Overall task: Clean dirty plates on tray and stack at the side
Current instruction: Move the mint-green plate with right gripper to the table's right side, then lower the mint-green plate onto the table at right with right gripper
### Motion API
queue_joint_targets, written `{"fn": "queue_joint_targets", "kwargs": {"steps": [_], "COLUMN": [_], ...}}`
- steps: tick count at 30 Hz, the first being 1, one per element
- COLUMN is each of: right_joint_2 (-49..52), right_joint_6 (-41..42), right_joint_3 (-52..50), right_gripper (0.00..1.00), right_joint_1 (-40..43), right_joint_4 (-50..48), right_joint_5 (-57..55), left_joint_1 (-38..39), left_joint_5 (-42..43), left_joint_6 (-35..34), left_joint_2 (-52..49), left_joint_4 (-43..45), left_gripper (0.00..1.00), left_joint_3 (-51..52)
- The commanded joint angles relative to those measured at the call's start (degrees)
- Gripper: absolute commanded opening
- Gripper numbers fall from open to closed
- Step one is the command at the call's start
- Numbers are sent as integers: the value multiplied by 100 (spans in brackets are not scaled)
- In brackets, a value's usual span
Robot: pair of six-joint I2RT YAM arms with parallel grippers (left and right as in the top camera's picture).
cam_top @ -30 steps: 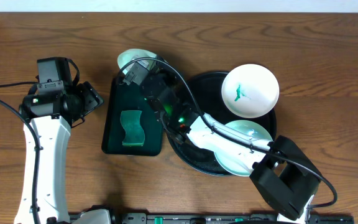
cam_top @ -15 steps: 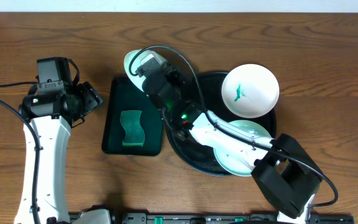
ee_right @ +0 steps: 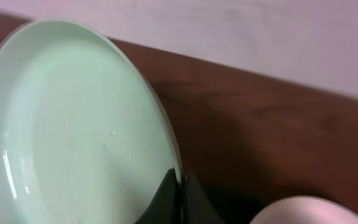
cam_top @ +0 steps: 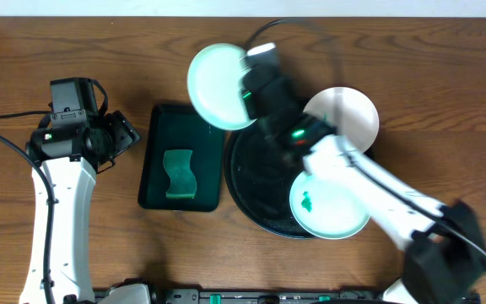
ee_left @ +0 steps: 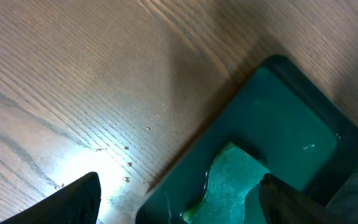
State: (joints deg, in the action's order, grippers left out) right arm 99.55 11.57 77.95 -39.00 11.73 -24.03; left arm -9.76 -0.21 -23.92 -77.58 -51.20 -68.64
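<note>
Swung up and right from beside the green tray (cam_top: 180, 169) to upper centre: mint plate (cam_top: 216, 74), rim pinched by right hand (cam_top: 245, 84). Looks clean, so likely bound for stacking. Left on black tray (cam_top: 256, 181): smeared mint plate (cam_top: 332, 203), white plate (cam_top: 348, 114). Left hand (cam_top: 123, 133) spread, idle over the worktop (cam_top: 445, 67).

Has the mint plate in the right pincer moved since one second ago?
Yes. The mint plate shifted from the green tray's far corner toward the black tray.

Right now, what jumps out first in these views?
The right gripper pinches a clean-looking mint plate by its rim, held up near the green tray's far right corner. On the black tray's near side, a second plate shows a teal smear.
</note>
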Motion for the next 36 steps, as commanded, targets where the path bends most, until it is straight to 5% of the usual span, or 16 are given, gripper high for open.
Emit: {"fn": "queue_joint_targets", "kwargs": {"steps": [1, 20, 28, 36], "right_joint_2": [-573, -955, -953, -951], "right_joint_6": [1233, 1539, 1541, 1779], "right_joint_3": [111, 105, -96, -1056], "right_gripper": [1, 1, 1, 1], "right_joint_1": [730, 5250, 6402, 6706], "right_joint_4": [422, 3320, 3665, 2907], "right_joint_5": [1545, 2496, 2406, 2406], "left_joint_1": [-24, -24, -24, -24], "left_joint_5": [-50, -50, -50, -50], "left_joint_6": [33, 33, 33, 33], "left_joint_2": [11, 11, 11, 11], "left_joint_4": [-17, -17, -17, -17], "left_gripper": [82, 82, 82, 82], "left_joint_3": [-98, -98, -98, -98]}}
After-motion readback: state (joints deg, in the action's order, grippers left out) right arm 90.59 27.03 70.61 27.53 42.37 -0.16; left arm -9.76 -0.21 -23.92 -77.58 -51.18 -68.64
